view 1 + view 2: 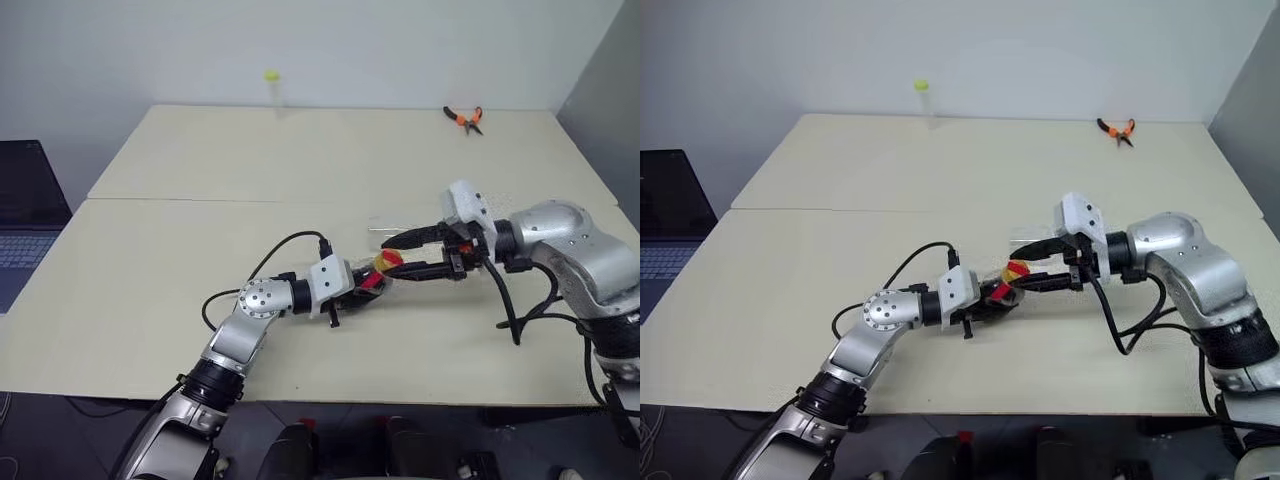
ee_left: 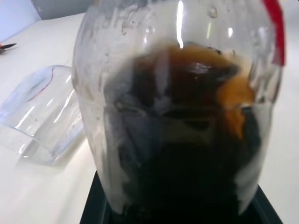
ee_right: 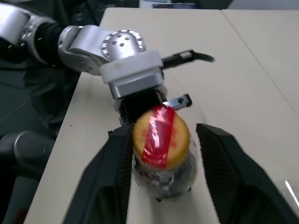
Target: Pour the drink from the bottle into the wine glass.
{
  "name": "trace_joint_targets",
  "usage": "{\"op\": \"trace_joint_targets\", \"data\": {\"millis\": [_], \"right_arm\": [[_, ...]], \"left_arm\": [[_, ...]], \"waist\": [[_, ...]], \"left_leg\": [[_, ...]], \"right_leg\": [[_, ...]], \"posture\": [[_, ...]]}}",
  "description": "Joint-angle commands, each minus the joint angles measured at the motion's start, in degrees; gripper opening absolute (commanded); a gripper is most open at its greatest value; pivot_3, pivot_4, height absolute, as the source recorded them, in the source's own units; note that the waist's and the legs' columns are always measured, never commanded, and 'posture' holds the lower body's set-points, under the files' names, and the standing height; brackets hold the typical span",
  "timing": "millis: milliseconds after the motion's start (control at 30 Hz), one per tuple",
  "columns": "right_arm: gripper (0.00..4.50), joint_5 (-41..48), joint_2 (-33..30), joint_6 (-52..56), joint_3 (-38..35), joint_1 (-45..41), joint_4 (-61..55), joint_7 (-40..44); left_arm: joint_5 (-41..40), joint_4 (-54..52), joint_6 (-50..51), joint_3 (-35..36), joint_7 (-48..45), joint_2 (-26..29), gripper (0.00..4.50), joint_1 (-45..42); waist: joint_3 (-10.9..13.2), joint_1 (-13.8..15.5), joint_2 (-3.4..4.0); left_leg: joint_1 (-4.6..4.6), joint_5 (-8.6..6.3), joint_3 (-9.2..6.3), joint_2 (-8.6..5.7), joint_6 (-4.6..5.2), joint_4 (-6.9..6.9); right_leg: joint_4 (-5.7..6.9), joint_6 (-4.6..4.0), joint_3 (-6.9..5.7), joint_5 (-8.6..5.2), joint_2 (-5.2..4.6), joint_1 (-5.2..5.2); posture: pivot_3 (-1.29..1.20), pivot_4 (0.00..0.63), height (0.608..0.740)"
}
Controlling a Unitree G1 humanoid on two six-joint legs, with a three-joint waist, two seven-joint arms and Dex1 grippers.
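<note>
The bottle (image 1: pixel 372 280) lies tilted just above the table, and my left gripper (image 1: pixel 358 287) is shut on its clear bulbous body. The dark brown drink (image 2: pixel 187 116) fills the lower part of that body. The bottle's yellow top with red tape (image 3: pixel 161 135) points toward my right gripper (image 1: pixel 390 258). That gripper is open, one finger on each side of the top, with a gap on at least one side. The wine glass (image 2: pixel 42 116) is a clear bowl just behind the bottle; it seems to lie on its side on the table (image 1: pixel 180 260).
Orange-handled pliers (image 1: pixel 464 117) lie at the table's far right. A thin clear tube with a yellow-green cap (image 1: pixel 271 85) stands at the far edge. A laptop (image 1: pixel 25 220) sits off the table's left side. Cables loop beside both wrists.
</note>
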Motion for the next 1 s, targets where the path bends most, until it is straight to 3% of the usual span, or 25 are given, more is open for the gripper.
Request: {"op": "trace_joint_targets", "data": {"millis": [33, 100, 133, 267, 467, 767, 1000], "right_arm": [[3.64, 6.9, 0.61, 6.08, -8.84, 5.45, -10.78, -7.73], [4.36, 9.23, 2.57, 8.08, -12.78, 9.72, -15.95, -13.73], [4.5, 9.95, 4.06, 8.65, -14.17, 11.72, -18.51, -17.01], [4.5, 11.83, 11.24, 10.13, -15.58, 16.94, -27.67, -29.67], [4.5, 2.34, 19.64, 7.06, -10.99, 16.64, -29.02, -42.47], [4.5, -3.64, 17.74, 4.24, -11.37, 19.42, -26.43, -42.41], [4.5, 1.33, 14.68, 4.91, -17.39, 24.92, -27.78, -39.26]], "left_arm": [[-1.81, -2.7, -1.29, 1.76, 0.82, -0.96, 1.15, -1.31], [-1.92, -2.26, -1.19, 2.06, 1.23, -1.21, 1.15, -1.51], [-1.93, -2.13, -1.14, 2.13, 1.33, -1.3, 1.15, -1.53], [-1.74, -1.12, -1.24, 2.03, 1.49, -1.83, 1.15, -1.87], [-1.33, 0.74, -1.82, 1.51, 1.11, -2.97, 1.15, -2.95], [-1.14, 2.68, -2.6, 1.43, 0.71, -4.21, 1.15, -4.31], [-1.04, 3.19, -3.05, 1.53, 0.62, -4.32, 1.15, -4.24]], "waist": [[0.0, 0.16, 0.0], [0.0, 0.41, 0.0], [0.0, 0.37, -0.01], [0.0, 0.27, 0.0], [-0.01, -0.05, 0.0], [-0.01, -0.32, 0.0], [-0.01, -0.31, 0.0]], "left_leg": [[0.0, 0.0, -0.01, 0.0, 0.0, 0.0], [-0.02, -0.01, -0.03, 0.0, 0.01, -0.01], [-0.02, -0.01, 0.01, 0.0, 0.01, -0.01], [0.01, -0.01, 0.01, 0.04, 0.01, -0.03], [0.07, 0.0, 0.01, 0.04, 0.0, -0.01], [0.06, 0.01, 0.05, 0.0, -0.01, -0.03], [0.06, -0.01, 0.04, 0.01, 0.02, -0.03]], "right_leg": [[0.0, 0.0, -0.01, 0.0, 0.0, 0.0], [-0.02, 0.0, 0.0, 0.0, 0.0, 0.01], [-0.01, 0.0, 0.01, 0.0, 0.0, 0.01], [0.03, 0.0, 0.01, 0.0, 0.06, 0.01], [0.08, 0.01, 0.02, 0.0, 0.3, 0.03], [0.03, 0.01, 0.05, -0.01, 0.33, 0.02], [0.05, 0.01, 0.04, -0.01, 0.35, 0.03]], "posture": [[0.0, 0.15, 0.74], [0.0, 0.15, 0.74], [0.0, 0.15, 0.74], [0.0, 0.15, 0.74], [0.0, 0.15, 0.74], [0.0, 0.15, 0.74], [0.0, 0.15, 0.74]]}}
